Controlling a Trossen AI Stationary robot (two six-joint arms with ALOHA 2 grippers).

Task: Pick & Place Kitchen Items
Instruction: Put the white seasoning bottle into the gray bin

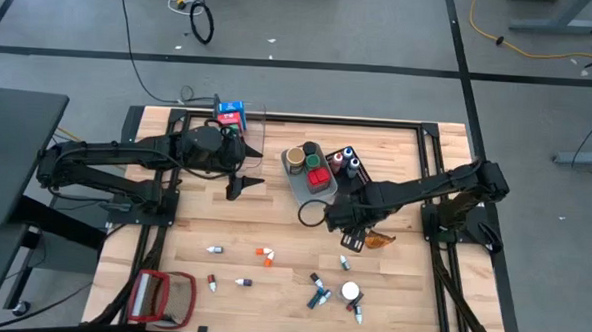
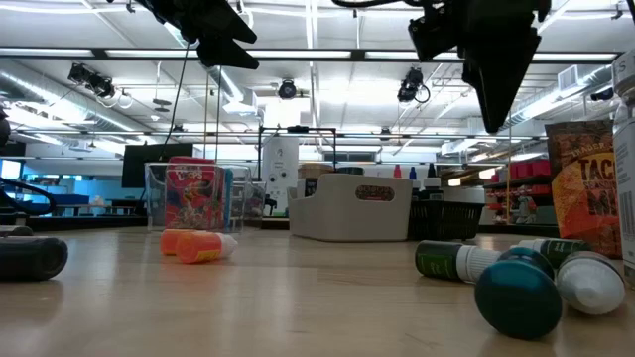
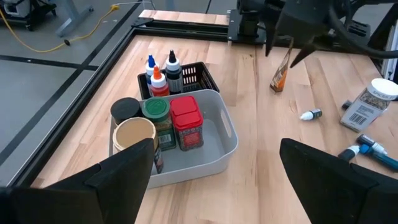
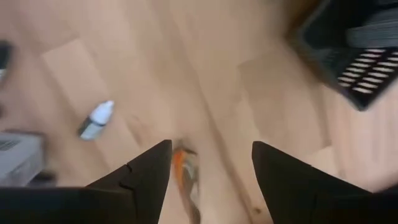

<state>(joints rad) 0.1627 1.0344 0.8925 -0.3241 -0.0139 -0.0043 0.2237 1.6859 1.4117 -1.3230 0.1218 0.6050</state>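
Small kitchen items lie scattered on the near half of the wooden table: tiny bottles [image 1: 317, 287], a round white-topped jar [image 1: 351, 291] and an orange-capped piece [image 1: 264, 254]. An orange snack packet [image 1: 378, 240] stands on its lower edge near the right arm. My right gripper [image 4: 211, 146] hangs open above the table, pointing down, with the packet's top [image 4: 186, 174] below and between its fingers, untouched. My left gripper [image 3: 214, 149] is open in the air left of the grey bin [image 1: 311, 184], aimed at it.
The grey bin holds jars and a red tin [image 3: 186, 121]. To the right of it stands a black bin [image 1: 348, 164] with capped bottles. A clear bin [image 1: 240, 119] with a blue and red carton sits at the far left. A red-framed flat object [image 1: 162, 295] lies at the near left corner.
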